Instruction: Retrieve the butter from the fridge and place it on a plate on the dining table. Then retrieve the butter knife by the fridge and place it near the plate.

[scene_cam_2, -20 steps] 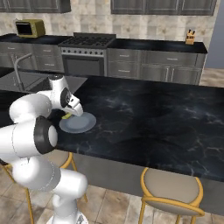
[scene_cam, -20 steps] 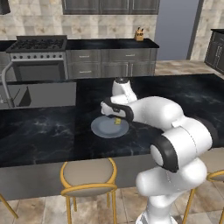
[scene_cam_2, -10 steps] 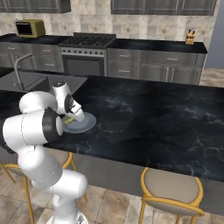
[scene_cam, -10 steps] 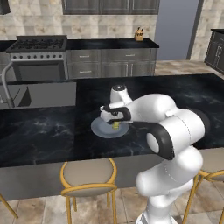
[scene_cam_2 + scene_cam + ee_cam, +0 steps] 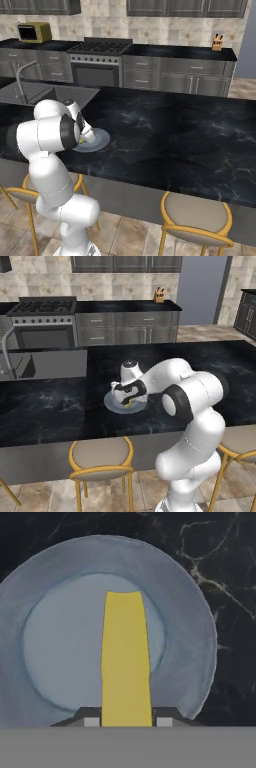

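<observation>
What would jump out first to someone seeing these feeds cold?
The white arm bends low over the dining table, its gripper shut on the butter, a yellow stick held right above the middle of the plate. That pale plate sits on the black marble top near its stool-side edge, behind a tan stool.

A steel range [image 5: 42, 323] with a black gas cooktop stands against the back wall, which is tiled in beige stone [image 5: 102, 22]. Dark grey drawer cabinets [image 5: 125, 328] under a black counter run to the right of the range, and dark upper cabinets [image 5: 125, 263] hang above. A small yellow object, perhaps a knife block [image 5: 217, 42], sits on that counter well to the right of the range. Left of the range sits a yellow microwave [image 5: 34, 32]. The floor [image 5: 45, 496] is beige tile.
</observation>
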Controlling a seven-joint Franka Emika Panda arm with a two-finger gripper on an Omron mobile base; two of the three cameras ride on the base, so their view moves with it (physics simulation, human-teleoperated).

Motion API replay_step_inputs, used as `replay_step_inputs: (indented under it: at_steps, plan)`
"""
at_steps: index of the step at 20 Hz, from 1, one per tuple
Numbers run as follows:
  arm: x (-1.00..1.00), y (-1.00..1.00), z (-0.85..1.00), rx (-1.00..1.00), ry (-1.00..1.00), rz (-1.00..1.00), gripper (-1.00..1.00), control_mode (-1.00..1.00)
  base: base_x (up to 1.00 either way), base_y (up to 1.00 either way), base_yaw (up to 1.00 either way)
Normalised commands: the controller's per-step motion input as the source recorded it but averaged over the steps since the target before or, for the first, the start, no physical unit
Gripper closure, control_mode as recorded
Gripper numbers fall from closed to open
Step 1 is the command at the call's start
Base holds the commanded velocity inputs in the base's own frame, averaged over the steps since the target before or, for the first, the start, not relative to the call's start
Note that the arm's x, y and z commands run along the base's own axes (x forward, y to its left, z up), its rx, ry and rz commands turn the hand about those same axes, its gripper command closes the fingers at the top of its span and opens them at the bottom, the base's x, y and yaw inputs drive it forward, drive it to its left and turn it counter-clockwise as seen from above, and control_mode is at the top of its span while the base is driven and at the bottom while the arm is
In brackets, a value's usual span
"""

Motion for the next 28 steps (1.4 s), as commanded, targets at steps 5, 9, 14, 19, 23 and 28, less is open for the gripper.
replay_step_inputs:
  at_steps: [5,9,14,19,23,28]
  plan:
    - [0.36,0.03,-0.26,0.0,0.0,-0.08,1.0,-1.0,0.0,0.0,0.0]
    - [0.36,0.02,-0.25,0.0,0.0,-0.06,1.0,-1.0,0.0,0.0,0.0]
    - [0.35,0.0,-0.23,0.01,0.0,-0.03,1.0,-1.0,0.0,0.0,0.0]
    - [0.27,0.0,-0.21,0.01,0.0,-0.01,1.0,-1.0,0.0,0.0,0.0]
    - [0.13,0.0,-0.2,0.04,0.0,0.0,1.0,-1.0,0.0,0.0,0.0]
    - [0.05,0.0,-0.19,0.05,0.0,0.0,-1.0,-1.0,0.0,0.0,0.0]
